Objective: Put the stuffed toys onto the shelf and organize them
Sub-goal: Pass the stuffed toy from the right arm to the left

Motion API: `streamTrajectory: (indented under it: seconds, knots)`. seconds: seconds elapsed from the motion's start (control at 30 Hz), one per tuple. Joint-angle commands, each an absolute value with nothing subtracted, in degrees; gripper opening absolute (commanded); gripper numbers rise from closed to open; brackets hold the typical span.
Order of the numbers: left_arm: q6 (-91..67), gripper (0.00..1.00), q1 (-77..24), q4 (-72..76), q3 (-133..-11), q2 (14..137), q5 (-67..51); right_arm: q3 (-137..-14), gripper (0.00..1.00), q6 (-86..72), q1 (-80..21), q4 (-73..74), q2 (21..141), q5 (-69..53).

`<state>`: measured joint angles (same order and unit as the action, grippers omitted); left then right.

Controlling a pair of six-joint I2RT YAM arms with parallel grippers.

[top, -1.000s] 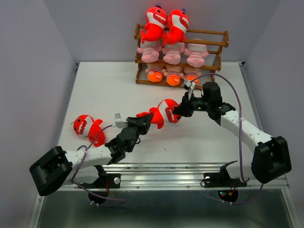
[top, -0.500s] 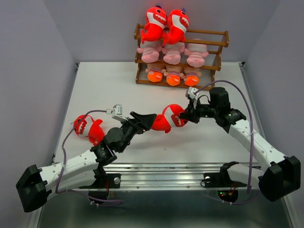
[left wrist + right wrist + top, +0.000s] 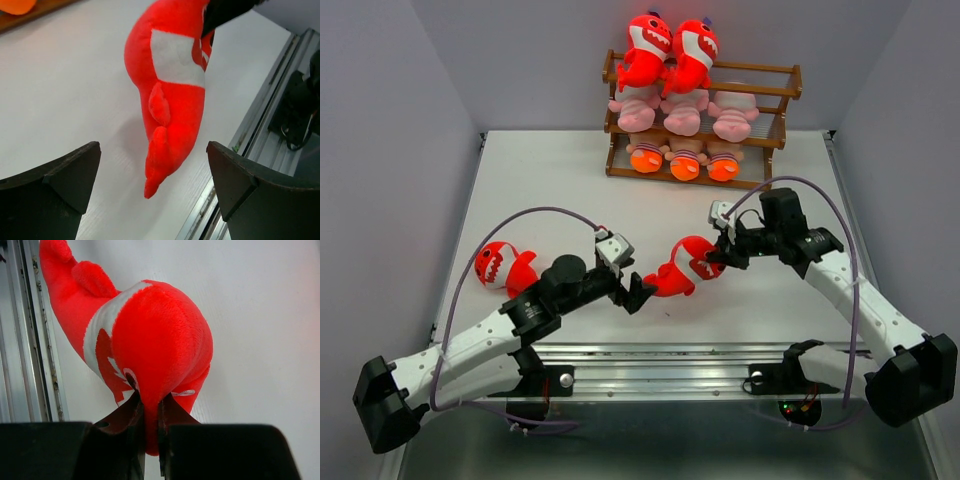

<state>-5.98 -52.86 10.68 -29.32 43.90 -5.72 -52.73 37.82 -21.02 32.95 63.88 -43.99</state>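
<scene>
A red shark (image 3: pixel 682 270) hangs well above the table, pinched at its head by my right gripper (image 3: pixel 717 259), which is shut on it. The right wrist view shows the fingers squeezing a fold of the shark (image 3: pixel 160 335) in my right gripper (image 3: pixel 150 412). My left gripper (image 3: pixel 633 291) stands wide open just short of the tail; in its wrist view the shark (image 3: pixel 172 90) hangs beyond the left gripper (image 3: pixel 152 155), untouched. A second shark (image 3: pixel 505 265) lies at the table's left. The shelf (image 3: pixel 775 90) at the back holds two sharks (image 3: pixel 668 48) on top, pink striped animals (image 3: pixel 682 108) in the middle and orange-footed dolls (image 3: pixel 685 162) below.
Grey walls close in the white table (image 3: pixel 550 180) on the left, right and back. A metal rail (image 3: pixel 670 355) runs along the near edge by the arm bases. Purple cables loop above both arms.
My left gripper has opened, let go of the shark's tail and drawn back a little. The right gripper has carried the shark slightly right and toward the near edge.
</scene>
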Motion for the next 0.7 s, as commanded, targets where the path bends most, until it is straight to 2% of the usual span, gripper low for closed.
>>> streamTrajectory:
  seconds: [0.0,0.17,0.3,0.43,0.53,0.6,0.63,0.67]
  knots:
    - [-0.3,0.98,-50.4,11.1,-31.6,46.0,-19.2,-56.8,0.01,41.1,-20.7,34.5,62.1,-45.4]
    - [-2.5,0.95,-48.5,17.7,-29.3,47.5,-27.1,-57.3,0.01,40.6,-20.7,34.7,61.6,-45.5]
    - [-4.0,0.9,-48.2,20.0,-28.9,49.6,-28.9,-57.6,0.01,40.2,-20.7,34.6,61.6,-46.2]
    - [-5.3,0.78,-48.0,20.8,-29.7,53.1,-30.1,-58.0,0.01,39.5,-20.7,34.6,61.7,-47.4]
    - [-5.6,0.73,-48.0,20.5,-30.5,55.6,-30.5,-58.2,0.01,39.3,-20.7,34.6,61.6,-47.5]
    - [-5.2,0.65,-48.0,20.0,-31.2,56.5,-29.5,-58.2,0.01,39.0,-20.7,34.6,61.4,-47.5]
    - [-5.1,0.65,-48.0,20.0,-31.2,56.7,-28.9,-58.2,0.01,39.0,-20.7,34.6,61.4,-47.5]
    - [-5.0,0.6,-48.0,19.6,-31.5,56.7,-27.6,-58.3,0.01,38.8,-20.7,34.7,61.3,-47.5]
